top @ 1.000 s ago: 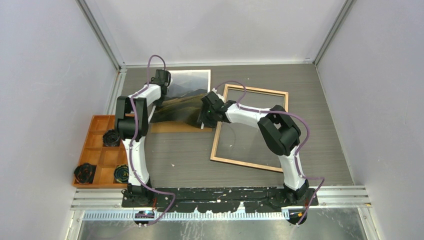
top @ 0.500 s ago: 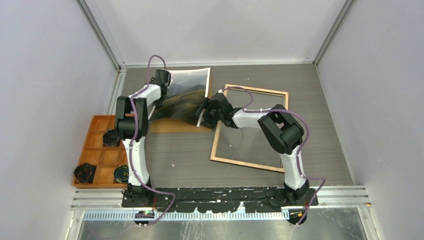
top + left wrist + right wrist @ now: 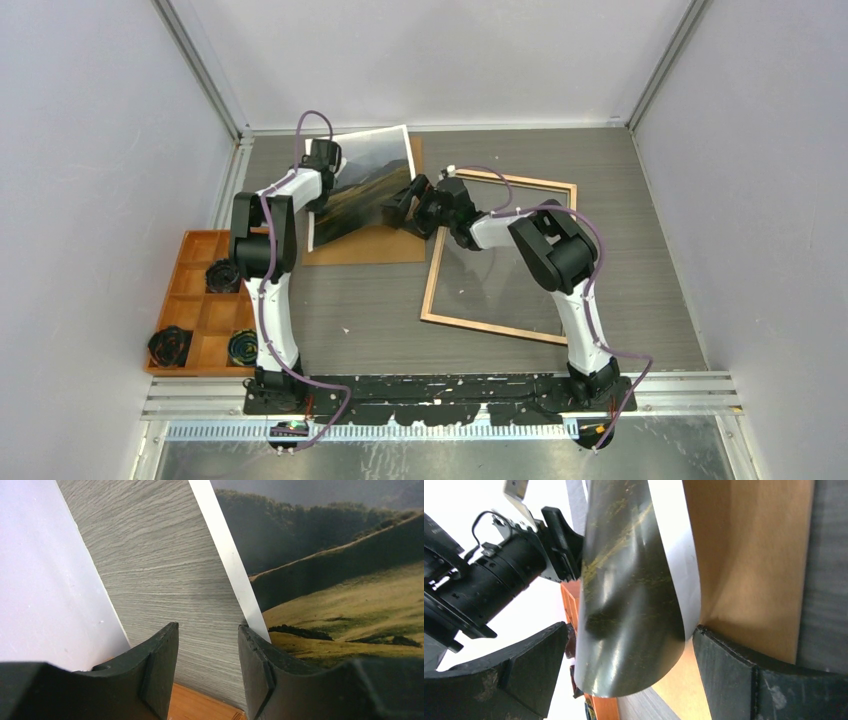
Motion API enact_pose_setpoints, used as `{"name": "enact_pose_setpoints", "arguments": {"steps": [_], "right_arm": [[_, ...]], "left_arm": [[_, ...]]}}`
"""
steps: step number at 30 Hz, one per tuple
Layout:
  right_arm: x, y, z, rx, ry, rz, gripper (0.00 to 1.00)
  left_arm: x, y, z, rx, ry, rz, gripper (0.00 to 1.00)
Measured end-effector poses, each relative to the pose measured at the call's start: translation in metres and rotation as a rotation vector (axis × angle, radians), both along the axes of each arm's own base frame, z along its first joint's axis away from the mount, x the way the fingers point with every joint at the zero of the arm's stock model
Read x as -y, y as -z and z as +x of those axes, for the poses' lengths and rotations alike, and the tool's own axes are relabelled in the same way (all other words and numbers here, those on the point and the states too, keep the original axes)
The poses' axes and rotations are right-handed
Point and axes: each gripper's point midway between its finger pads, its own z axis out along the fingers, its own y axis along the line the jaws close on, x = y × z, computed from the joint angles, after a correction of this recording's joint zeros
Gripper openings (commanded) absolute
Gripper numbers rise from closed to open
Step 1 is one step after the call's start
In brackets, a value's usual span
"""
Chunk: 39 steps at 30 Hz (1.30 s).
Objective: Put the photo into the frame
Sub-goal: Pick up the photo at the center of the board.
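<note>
Top external | right gripper just opened wide, photo loose between jaws | left gripper grip unclear | regrasp likely needed

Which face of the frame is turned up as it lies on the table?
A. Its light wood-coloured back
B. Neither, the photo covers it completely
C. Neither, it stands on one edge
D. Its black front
A: in the top view the frame lies flat with light wood-coloured rails showing all round, and nothing covers them except the right arm crossing the left and right rails.
</note>
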Motion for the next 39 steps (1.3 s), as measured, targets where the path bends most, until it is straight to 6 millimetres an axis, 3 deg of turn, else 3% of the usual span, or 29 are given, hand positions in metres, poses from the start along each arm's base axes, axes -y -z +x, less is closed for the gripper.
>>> {"name": "enact_pose_setpoints", "arguments": {"steps": [5, 16, 19, 25, 28, 34, 39], "right_arm": [[-0.013, -0.006, 0.015, 0.045, -0.032, 0.07, 1.0], [-0.021, -0.032, 0.02, 0.112, -0.067, 0.165, 1.0], [-0.027, -0.053, 0.024, 0.148, -0.085, 0.207, 1.0], [-0.041, -0.125, 0.032, 0.292, -0.115, 0.355, 1.0], [-0.044, -0.14, 0.027, 0.319, -0.129, 0.402, 1.0], [-0.045, -0.132, 0.025, 0.295, -0.129, 0.39, 1.0], [-0.03, -0.088, 0.017, 0.205, -0.084, 0.233, 0.97]], "left_arm": [[0.001, 0.0, 0.0, -0.002, 0.005, -0.004, 0.5], [0.001, 0.001, 0.0, -0.006, 0.011, -0.004, 0.49], [0.001, 0.001, 0.0, -0.006, 0.011, -0.004, 0.49], [0.002, 0.001, 0.0, -0.008, 0.014, -0.008, 0.48], [0.002, 0.001, 0.0, -0.009, 0.015, -0.009, 0.48], [0.002, 0.001, 0.0, -0.009, 0.015, -0.009, 0.48], [0.002, 0.002, 0.0, -0.014, 0.024, -0.003, 0.47]]}}
